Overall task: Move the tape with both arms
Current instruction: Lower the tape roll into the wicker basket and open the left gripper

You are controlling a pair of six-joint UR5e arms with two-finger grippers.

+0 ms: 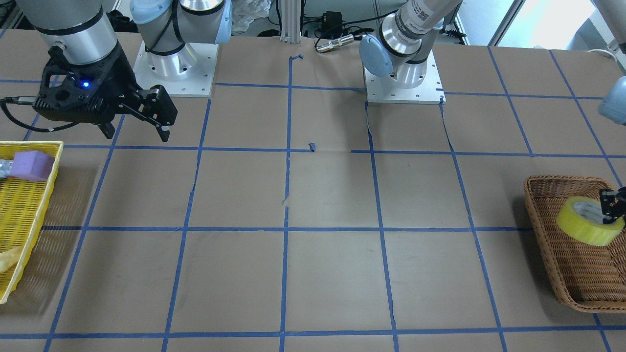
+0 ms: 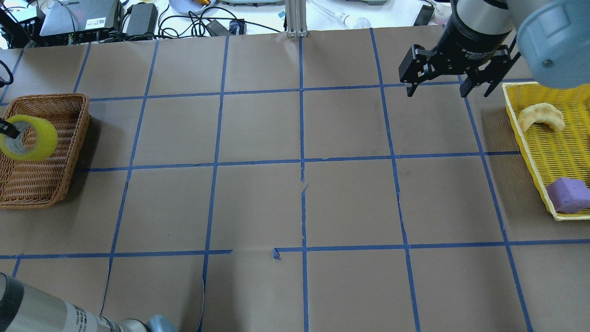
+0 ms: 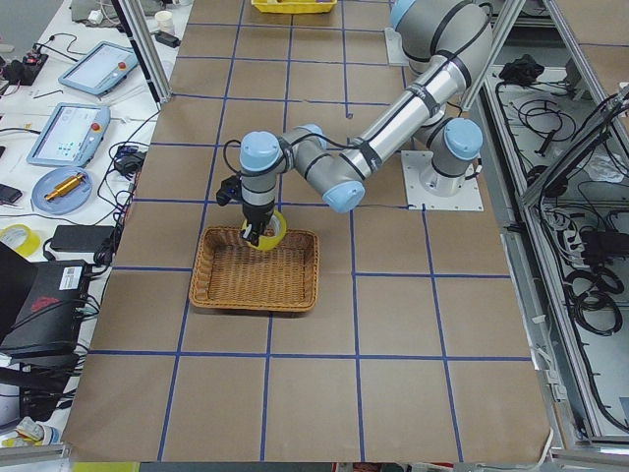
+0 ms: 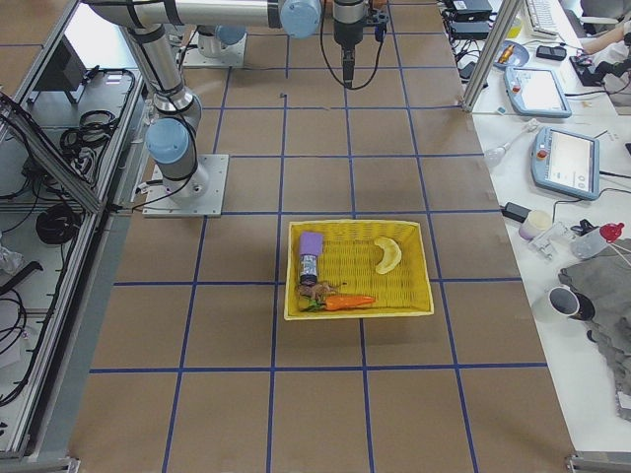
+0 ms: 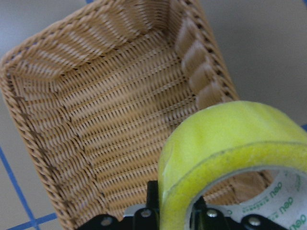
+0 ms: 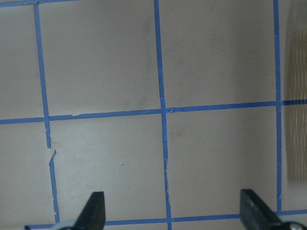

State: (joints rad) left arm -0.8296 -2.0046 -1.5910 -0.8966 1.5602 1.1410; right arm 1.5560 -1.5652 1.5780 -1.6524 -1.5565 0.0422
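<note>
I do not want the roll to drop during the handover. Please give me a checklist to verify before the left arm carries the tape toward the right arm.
1. Left gripper shut on the tape: ok, it pinches the roll's wall.
2. Tape raised above the rim of the wicker basket: cannot tell; it hangs over the basket.
3. Right gripper open to receive: ok, jaws wide apart.
4. Right gripper empty: ok.
5. Right gripper outside the yellow basket: ok, it hangs over the table beside it.
</note>
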